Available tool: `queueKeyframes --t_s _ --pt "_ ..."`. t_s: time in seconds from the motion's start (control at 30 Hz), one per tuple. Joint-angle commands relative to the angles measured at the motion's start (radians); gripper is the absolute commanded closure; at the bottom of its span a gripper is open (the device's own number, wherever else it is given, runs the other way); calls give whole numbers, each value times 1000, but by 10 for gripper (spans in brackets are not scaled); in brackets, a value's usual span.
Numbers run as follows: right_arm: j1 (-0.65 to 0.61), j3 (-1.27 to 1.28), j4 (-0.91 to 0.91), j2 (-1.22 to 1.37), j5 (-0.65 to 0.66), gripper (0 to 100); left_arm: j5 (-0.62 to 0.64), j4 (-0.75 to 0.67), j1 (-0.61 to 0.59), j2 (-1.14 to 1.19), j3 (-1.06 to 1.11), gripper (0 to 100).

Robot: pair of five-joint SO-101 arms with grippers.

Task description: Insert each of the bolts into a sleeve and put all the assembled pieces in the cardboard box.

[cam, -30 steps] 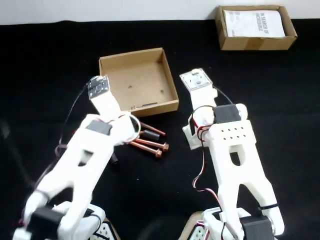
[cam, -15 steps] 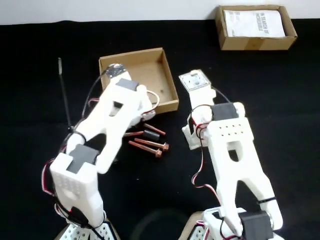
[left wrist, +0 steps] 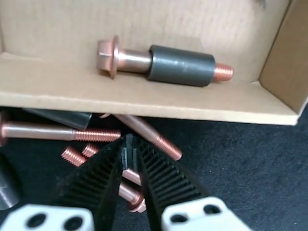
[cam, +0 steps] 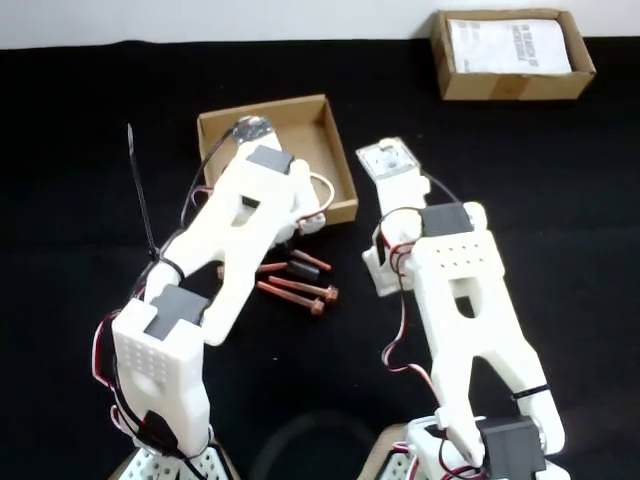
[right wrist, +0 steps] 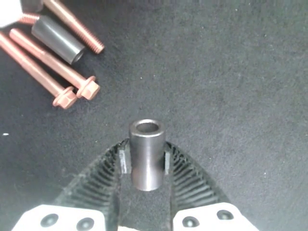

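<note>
The left arm [cam: 240, 225] has swung across to the box [left wrist: 144, 98]. The left gripper [left wrist: 128, 147], fingers nearly closed and empty, hangs just above loose bolts [left wrist: 57, 132]. Beyond it, one assembled piece [left wrist: 166, 62] lies in the box. The right gripper [right wrist: 146, 159] clamps a sleeve [right wrist: 147, 144] upright. Next, it seems, the left gripper must open, lift a bolt and feed it into that sleeve.

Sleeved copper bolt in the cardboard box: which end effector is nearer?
Left. The left end effector is outside the cardboard box wall by the sleeved copper bolt; the right end effector, gripping a dark sleeve, is farther off.
</note>
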Motion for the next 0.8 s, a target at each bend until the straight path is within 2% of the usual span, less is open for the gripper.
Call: queueKeyframes --t_s 0.0,0.1,0.2,0.4,0.77 --pt "5 -4 -12 -1 2 991 6 0 10 -8 -27 933" --pt "5 -4 -12 -1 2 991 6 0 10 -8 -25 843" --pt "7 -4 -12 -1 2 991 6 -2 10 -7 -25 796" --pt "10 -4 -12 1 2 991 6 -11 -4 -5 -8 808" --pt "10 -4 -13 1 12 991 5 -206 -35 -7 193 807"
